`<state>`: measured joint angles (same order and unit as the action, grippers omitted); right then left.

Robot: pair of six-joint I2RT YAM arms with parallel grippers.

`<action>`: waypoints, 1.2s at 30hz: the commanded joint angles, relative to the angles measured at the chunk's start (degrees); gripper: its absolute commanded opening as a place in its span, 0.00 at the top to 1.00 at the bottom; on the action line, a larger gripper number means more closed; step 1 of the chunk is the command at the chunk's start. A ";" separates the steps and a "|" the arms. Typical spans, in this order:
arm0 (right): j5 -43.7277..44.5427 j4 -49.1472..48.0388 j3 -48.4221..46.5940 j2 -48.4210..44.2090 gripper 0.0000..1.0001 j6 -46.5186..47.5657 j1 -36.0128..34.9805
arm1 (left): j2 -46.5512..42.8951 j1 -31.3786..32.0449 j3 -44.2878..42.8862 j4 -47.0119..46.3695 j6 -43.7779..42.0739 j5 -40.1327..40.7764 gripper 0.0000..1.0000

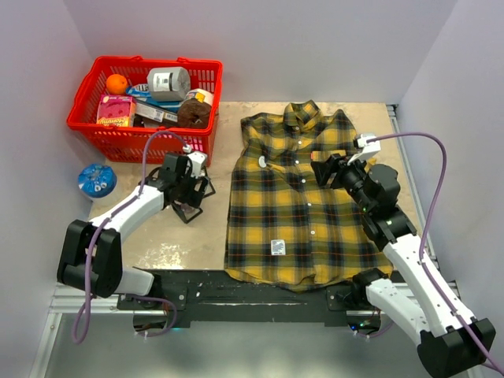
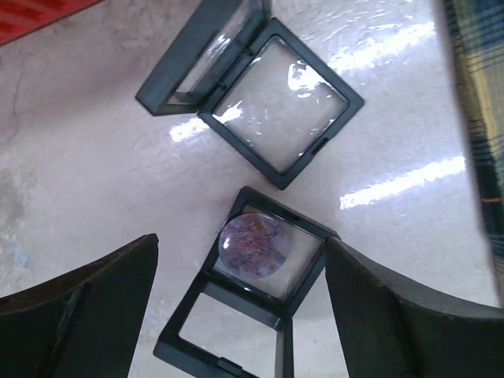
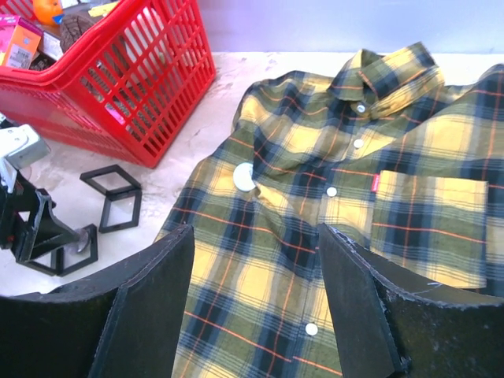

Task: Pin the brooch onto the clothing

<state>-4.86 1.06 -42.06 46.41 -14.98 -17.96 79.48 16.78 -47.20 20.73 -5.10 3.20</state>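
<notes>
The left gripper hangs wide open and empty over the round iridescent brooch, which lies in its open black display case, well left of the plaid shirt. It should descend with its fingers straddling the brooch, clear of the frame, and close gently; the right gripper, parted and empty, hovers above the shirt

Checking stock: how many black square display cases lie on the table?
2. One black square display case, open and empty-looking, lies nearer the red plastic basket; the other, beside it, holds a round purplish brooch.
</notes>
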 commanded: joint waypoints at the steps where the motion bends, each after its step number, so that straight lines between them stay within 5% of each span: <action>1: 1.96 0.26 -0.21 -2.47 0.32 1.71 0.11 | 2.33 -0.52 -1.13 1.23 0.71 1.98 0.12; 11: 1.52 -0.27 0.14 -2.65 0.31 1.62 0.20 | 4.45 -1.22 -1.93 2.47 1.15 5.33 0.31; 36: 1.26 -0.80 0.32 -0.36 0.31 1.53 0.20 | 5.42 -0.34 -2.63 2.38 -0.78 0.58 0.33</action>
<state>-3.97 1.89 -41.74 45.80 -14.24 -17.96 84.58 16.14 -47.72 23.46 -5.19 4.47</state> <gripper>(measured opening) 0.689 0.668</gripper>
